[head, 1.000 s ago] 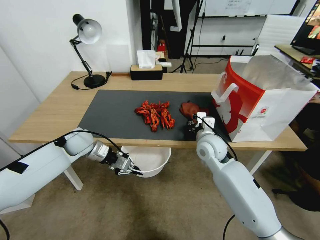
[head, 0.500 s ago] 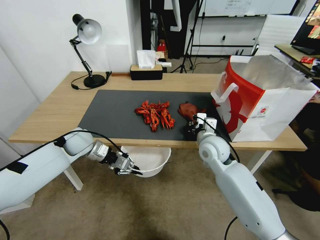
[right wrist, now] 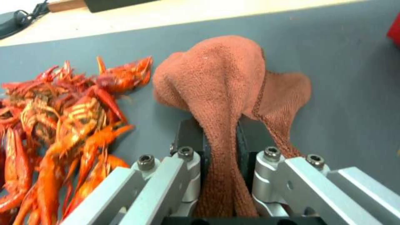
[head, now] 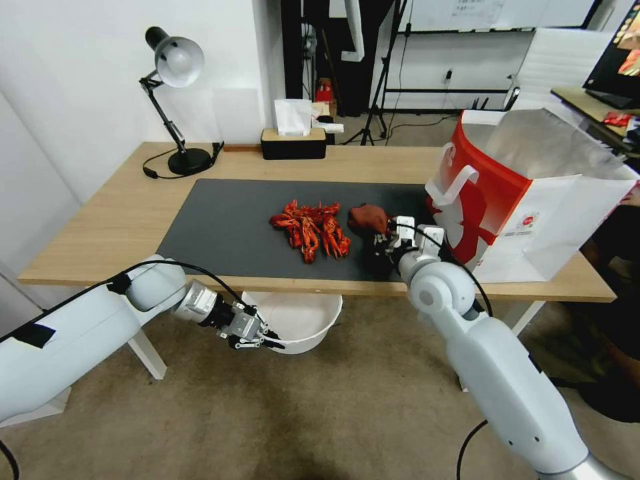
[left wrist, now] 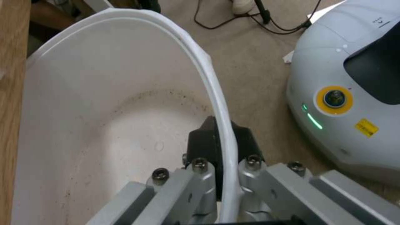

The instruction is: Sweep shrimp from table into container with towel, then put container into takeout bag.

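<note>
Right gripper (right wrist: pixel 221 140) fingers clenched on towel (right wrist: pixel 221 75), just beside shrimp (head: pixel 310 230) on bench (head: pixel 120 220) mat. Left gripper (left wrist: pixel 221 140) fingers grasping container (left wrist: pixel 104 125) rim below bench edge.

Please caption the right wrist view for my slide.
Right hand shut on the towel beside the shrimp.

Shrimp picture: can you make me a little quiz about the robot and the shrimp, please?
1. True or false: the shrimp lie inside the bowl.
2. What does the right gripper pinch: A towel, B bag, C lamp?
3. Fill in: the left gripper holds the bowl by its ____, below the table edge.

Key: 1 false, they lie on the mat. 2 A. 3 rim.
</note>
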`<state>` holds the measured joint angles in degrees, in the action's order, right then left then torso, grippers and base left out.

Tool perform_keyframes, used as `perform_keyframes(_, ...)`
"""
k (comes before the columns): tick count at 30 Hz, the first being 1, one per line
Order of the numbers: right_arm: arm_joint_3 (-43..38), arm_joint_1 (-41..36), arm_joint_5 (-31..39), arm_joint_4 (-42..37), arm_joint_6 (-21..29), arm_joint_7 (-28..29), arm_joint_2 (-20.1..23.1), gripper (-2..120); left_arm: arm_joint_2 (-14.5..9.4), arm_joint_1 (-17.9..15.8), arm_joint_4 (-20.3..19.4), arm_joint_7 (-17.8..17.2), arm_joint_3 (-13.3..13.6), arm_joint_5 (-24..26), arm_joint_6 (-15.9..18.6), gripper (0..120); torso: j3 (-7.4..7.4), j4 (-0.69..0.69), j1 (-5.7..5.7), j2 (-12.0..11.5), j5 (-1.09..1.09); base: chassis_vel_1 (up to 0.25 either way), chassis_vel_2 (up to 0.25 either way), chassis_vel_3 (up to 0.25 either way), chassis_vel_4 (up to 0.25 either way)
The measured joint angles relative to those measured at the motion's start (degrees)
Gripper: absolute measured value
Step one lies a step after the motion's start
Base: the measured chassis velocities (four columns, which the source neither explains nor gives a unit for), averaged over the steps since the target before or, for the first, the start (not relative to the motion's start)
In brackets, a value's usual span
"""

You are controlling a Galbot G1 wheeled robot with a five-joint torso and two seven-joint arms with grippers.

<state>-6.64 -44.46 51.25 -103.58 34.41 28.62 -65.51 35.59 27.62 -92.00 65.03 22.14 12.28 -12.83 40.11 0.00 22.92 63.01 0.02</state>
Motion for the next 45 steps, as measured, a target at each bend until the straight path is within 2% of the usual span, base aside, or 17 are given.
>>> perform_keyframes(10,4.4,9.0,0.9,7.1,-3.9,-5.9,3.5,10,0.0,0.2,0.1,0.0,-0.2,-0.1,0.0,0,0.0,0.0,0.0,0.0,-0.01,0.0,0.0,0.0,0.0)
perform_keyframes(13,8.2,15.4,2.8,13.5,-6.8,-11.1,4.8,10,0.1,0.3,0.0,0.0,-0.4,-0.1,0.0,0,-0.01,0.0,0.0,0.0,-0.01,0.0,0.0,0.0,0.0)
perform_keyframes(18,11.7,19.7,4.5,18.3,-8.4,-16.5,5.8,10,0.2,0.5,0.0,0.0,-0.6,-0.1,0.0,0,0.0,0.0,0.01,0.0,-0.02,0.0,0.0,0.0,0.0)
perform_keyframes(21,15.0,22.9,4.5,22.1,-10.5,-21.8,6.7,10,0.3,0.5,0.1,0.0,-0.9,-0.1,-0.1,0,0.0,-0.01,0.0,0.0,-0.02,0.0,0.0,0.0,0.0)
perform_keyframes(22,15.0,22.9,4.5,22.1,-10.5,-21.8,6.7,10,0.3,0.5,0.1,0.0,-0.9,-0.1,-0.1,0,0.0,-0.01,0.0,0.0,-0.02,0.0,0.0,0.0,0.0)
perform_keyframes(24,18.0,25.1,3.5,24.8,-12.5,-26.1,7.4,10,0.3,0.6,0.1,0.0,-1.0,-0.1,-0.1,0,-0.01,-0.01,0.0,0.0,-0.02,0.0,0.0,0.0,0.0)
perform_keyframes(25,18.0,25.1,3.5,24.8,-12.5,-26.1,7.4,10,0.3,0.6,0.1,0.0,-1.0,-0.1,-0.1,0,-0.01,-0.01,0.0,0.0,-0.02,0.0,0.0,0.0,0.0)
perform_keyframes(29,23.0,28.8,0.7,30.1,-15.5,-34.6,8.2,10,0.2,0.9,0.0,0.0,-1.5,-0.1,-0.2,0,0.0,-0.01,-0.01,0.0,-0.01,0.0,0.0,0.0,0.0)
perform_keyframes(30,23.0,28.8,0.7,30.1,-15.5,-34.6,8.2,10,0.2,0.9,0.0,0.0,-1.5,-0.1,-0.2,0,0.0,-0.01,-0.01,0.0,-0.01,0.0,0.0,0.0,0.0)
perform_keyframes(31,25.6,30.5,0.0,32.6,-17.7,-38.1,8.5,10,0.1,1.0,0.0,0.0,-1.7,-0.1,-0.2,0,-0.01,-0.02,0.0,0.0,-0.01,0.0,0.0,0.0,0.0)
perform_keyframes(33,26.6,31.3,-0.4,33.8,-18.7,-39.6,8.5,10,0.1,1.1,0.0,0.0,-1.8,-0.1,-0.2,0,0.0,-0.01,0.0,0.0,-0.01,0.0,0.0,0.0,0.0)
perform_keyframes(35,29.7,33.8,-1.8,37.9,-21.3,-43.7,8.2,10,0.0,1.4,-0.1,0.0,-2.1,-0.1,-0.2,0,-0.01,0.0,0.0,0.0,-0.02,0.0,0.0,0.0,0.0)
perform_keyframes(41,33.8,37.7,-3.2,45.4,-24.6,-47.8,5.9,10,-0.2,2.2,-0.6,0.1,-2.9,-0.1,-0.2,0,-0.01,0.0,0.0,0.0,-0.02,0.0,0.0,0.0,0.0)
perform_keyframes(45,34.7,37.8,-3.3,45.9,-24.8,-47.8,5.2,10,-0.2,2.3,-0.8,0.1,-2.9,-0.1,-0.2,0,0.0,0.0,0.0,0.0,-0.02,0.0,0.0,0.0,0.0)
